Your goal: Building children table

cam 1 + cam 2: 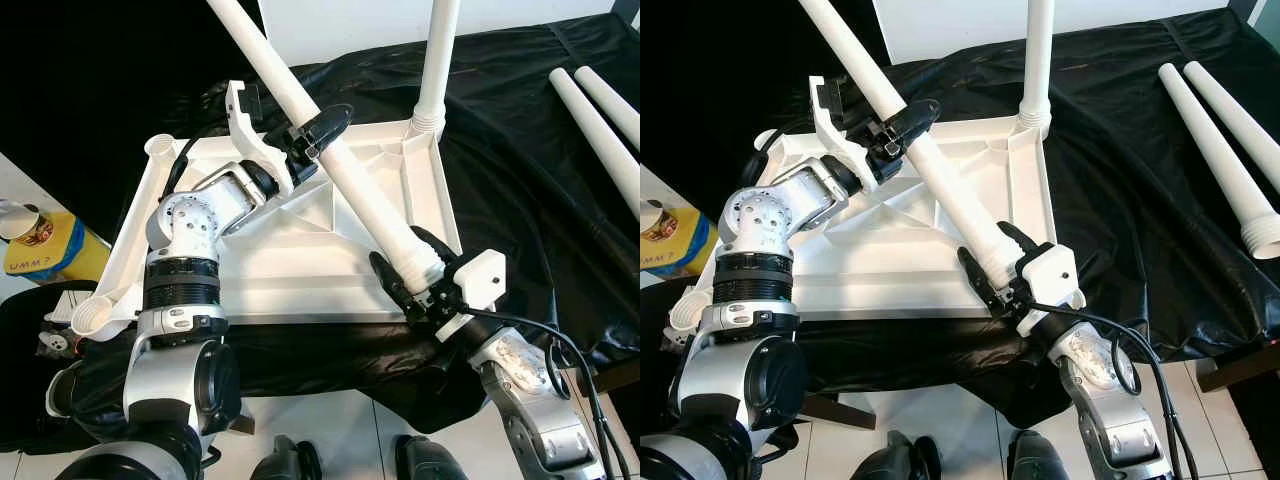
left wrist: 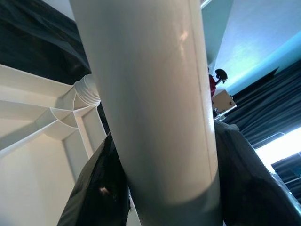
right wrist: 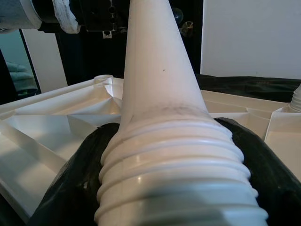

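Table leg [image 1: 340,160]: white plastic, smooth, faintly glossy, ridged threading at one end. Tabletop [image 1: 300,270]: white moulded plastic, ribbed underside, satin. Cover sheet [image 1: 520,150]: black, glossy, wrinkled film. Spare legs [image 1: 1220,150]: same white plastic. Arms: silver brushed metal; pincer fingers [image 1: 395,285] black, matt. Floor [image 1: 330,420]: pale glossy tile.
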Available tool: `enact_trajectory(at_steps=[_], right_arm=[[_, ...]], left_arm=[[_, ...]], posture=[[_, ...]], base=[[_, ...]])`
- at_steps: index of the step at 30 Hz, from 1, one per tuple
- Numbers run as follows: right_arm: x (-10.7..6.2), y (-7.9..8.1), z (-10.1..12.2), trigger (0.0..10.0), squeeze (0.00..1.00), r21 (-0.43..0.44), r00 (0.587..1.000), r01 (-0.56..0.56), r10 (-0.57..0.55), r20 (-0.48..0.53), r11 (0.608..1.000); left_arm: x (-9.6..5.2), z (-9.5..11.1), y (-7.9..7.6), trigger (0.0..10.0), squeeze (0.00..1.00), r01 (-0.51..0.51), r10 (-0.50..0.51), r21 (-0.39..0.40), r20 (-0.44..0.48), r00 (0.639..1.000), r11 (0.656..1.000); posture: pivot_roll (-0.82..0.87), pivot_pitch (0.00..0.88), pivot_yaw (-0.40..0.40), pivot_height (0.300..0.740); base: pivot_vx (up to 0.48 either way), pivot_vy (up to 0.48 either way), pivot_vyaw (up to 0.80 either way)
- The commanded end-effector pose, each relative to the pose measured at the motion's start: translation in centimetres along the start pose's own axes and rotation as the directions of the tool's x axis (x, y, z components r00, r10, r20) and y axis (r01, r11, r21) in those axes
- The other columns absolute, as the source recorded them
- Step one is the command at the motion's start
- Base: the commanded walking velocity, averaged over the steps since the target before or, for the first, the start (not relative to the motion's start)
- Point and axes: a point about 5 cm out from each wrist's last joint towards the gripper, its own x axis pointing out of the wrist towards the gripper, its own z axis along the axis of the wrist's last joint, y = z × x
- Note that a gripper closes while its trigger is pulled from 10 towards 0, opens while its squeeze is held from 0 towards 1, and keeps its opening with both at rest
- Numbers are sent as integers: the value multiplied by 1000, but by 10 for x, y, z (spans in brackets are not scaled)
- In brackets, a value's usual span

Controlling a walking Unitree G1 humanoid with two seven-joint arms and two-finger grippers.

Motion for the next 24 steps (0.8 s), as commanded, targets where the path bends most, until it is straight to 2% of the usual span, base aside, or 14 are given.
enact_trajectory(at_steps=[1,2,4,8,9,10,11,13,14,17,18,19,24], right_arm=[[2,4,0,10000,0,17,1000,-13,13,10,1000],[2,4,0,10000,0,17,1000,-13,13,10,1000],[1,4,0,10000,1000,27,1000,-15,14,10,1000],[-1,3,0,10000,1000,43,1000,-12,12,7,999],[-2,3,0,10000,1000,43,1000,-11,10,6,999],[-2,3,0,10000,1000,43,1000,-11,10,6,999],[-2,2,0,10000,1000,43,1000,-9,9,4,999],[-3,2,0,10000,1000,43,1000,-8,8,2,999],[-4,-1,-1,10000,1000,43,1000,5,-5,-4,999],[-6,-6,-3,10000,1000,37,998,49,-48,-37,998],[-5,-6,-4,10000,247,38,997,55,-53,-51,998],[-4,-6,-5,10000,0,46,997,57,-55,-62,997],[2,-4,-5,10000,0,79,995,59,-52,-83,995]], left_arm=[[-3,8,3,0,0,-34,34,33,9,999,999],[-3,8,3,0,0,-34,34,33,9,999,999],[-4,9,3,0,0,-39,38,35,11,999,999],[-4,10,6,0,0,-60,59,47,10,998,997],[-4,10,7,1412,0,-68,67,53,7,998,996],[-4,10,7,1412,0,-68,67,53,7,998,996],[-5,10,7,7922,0,-73,73,59,5,997,996],[-5,11,8,7922,0,-76,76,63,3,997,995],[-5,13,9,10000,0,-86,86,88,8,996,992],[-5,17,8,10000,0,-88,86,132,26,996,987],[-4,18,6,10000,0,-86,83,155,30,996,984],[-4,19,4,10000,0,-82,77,173,36,996,981],[-1,20,-3,10000,0,-71,63,228,41,997,971]], posture=[[-173,159,111,740],[-173,159,111,740],[-173,162,109,740],[-174,162,110,740],[-177,163,109,740],[-177,163,109,740],[-177,163,109,740],[-177,163,109,740],[-178,163,108,740],[-182,160,106,740],[-182,158,104,740],[-181,157,103,740],[-179,153,99,740]], base=[[0,0,0],[0,0,0],[0,0,0],[0,0,0],[0,0,0],[0,0,0],[0,0,0],[0,0,0],[0,0,0],[0,0,0],[0,0,0],[0,0,0],[0,0,0]])
